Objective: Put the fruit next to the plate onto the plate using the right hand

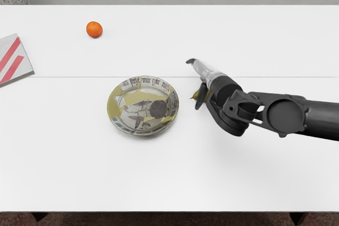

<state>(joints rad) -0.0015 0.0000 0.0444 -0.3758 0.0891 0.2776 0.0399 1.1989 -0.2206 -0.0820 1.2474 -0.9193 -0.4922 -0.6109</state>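
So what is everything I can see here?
table: one, white, fills most of the view
plate: one, yellow-green and grey pattern with lettering, middle of the table
orange fruit: one, orange, far left of the table, well apart from the plate
striped card: one, white with red stripes, cut off by the left edge
yellowish thing: one, mostly hidden by the hand, just right of the plate; too little shows to name it
right arm: one, dark, enters from the right edge
right hand: one, dark, just right of the plate
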